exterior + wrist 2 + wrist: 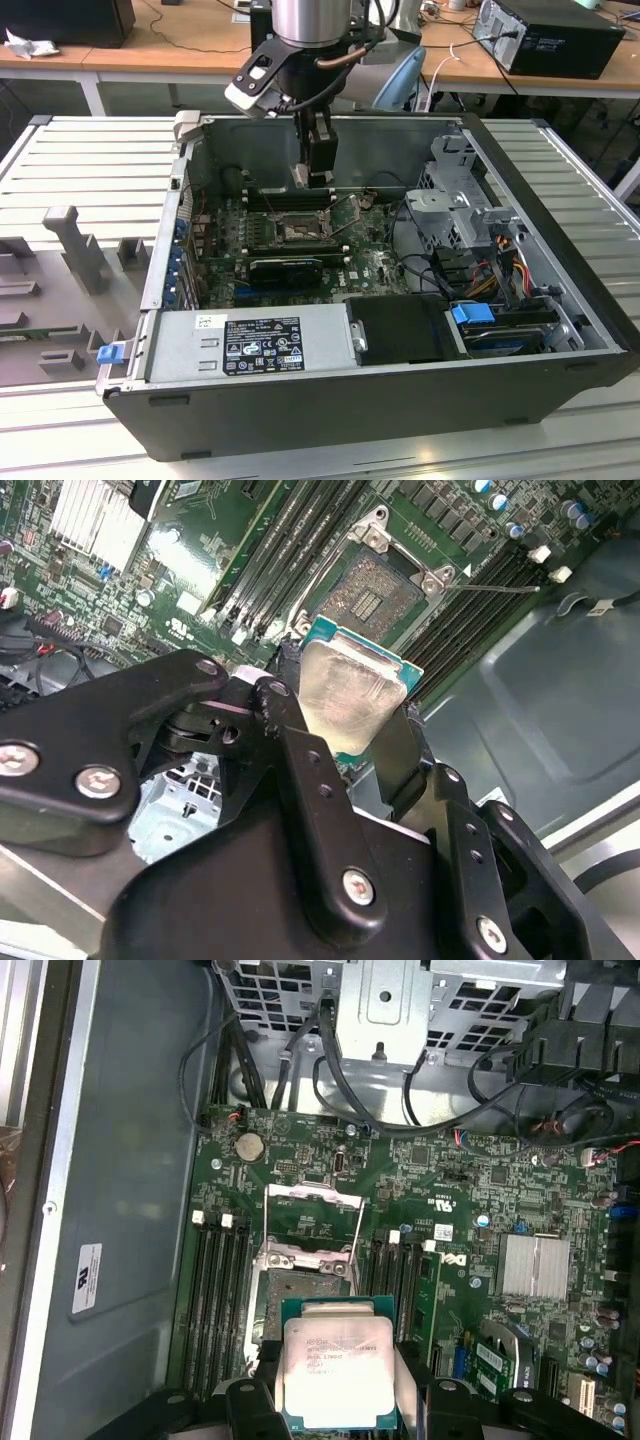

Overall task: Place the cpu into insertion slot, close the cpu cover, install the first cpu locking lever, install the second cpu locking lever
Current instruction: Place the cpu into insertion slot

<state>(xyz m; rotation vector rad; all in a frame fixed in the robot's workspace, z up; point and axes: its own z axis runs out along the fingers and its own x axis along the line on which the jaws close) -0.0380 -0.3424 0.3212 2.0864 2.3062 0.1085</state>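
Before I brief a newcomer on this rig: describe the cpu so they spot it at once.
Inside the open computer case, above the green motherboard, hangs the arm's pincer. The cpu is the flat square chip clamped in it; its pale silver top sets it apart from the dark memory slots.

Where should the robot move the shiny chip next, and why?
Probably ease the cpu toward the insertion slot and down: the gripper holds it by two edges, clear above the board, and the slot lies open with nothing in it.

Arm (310,30) vertical, wrist down, black fingers (400,755) clamped on the cpu (350,695) from both sides.
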